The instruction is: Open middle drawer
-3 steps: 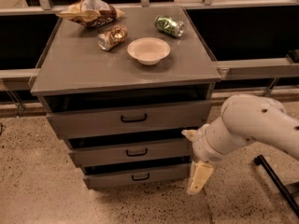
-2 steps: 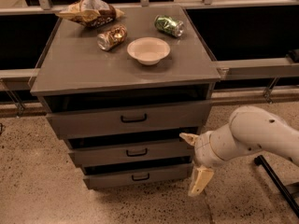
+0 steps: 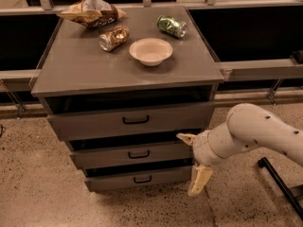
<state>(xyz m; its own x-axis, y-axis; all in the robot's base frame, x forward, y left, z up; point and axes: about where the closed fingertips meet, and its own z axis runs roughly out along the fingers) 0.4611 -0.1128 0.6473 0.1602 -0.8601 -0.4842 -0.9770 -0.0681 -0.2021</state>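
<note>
The middle drawer [image 3: 104, 157] is the mid-sized grey front of three in the grey cabinet, with a small black bar handle [image 3: 138, 154]. A dark gap shows above its front. My gripper [image 3: 191, 160] is at the drawer's right end, close to the cabinet's right front corner. It is open, with one cream finger [image 3: 185, 137] up at the level of the drawer's top edge and the other lower, pointing down beside the bottom drawer. It holds nothing. The white arm [image 3: 258, 131] comes in from the right.
The top drawer [image 3: 94, 123] and the bottom drawer [image 3: 113, 179] each have a black handle. On the cabinet top [image 3: 75, 70] are a white bowl [image 3: 150, 51], a green can [image 3: 171, 26], a brown can [image 3: 114, 38] and a chip bag [image 3: 92, 11]. Speckled floor lies in front.
The arm's body has sunk a little. The gripper has edged slightly left toward the middle drawer's right end and stays open. The drawers have not moved.
</note>
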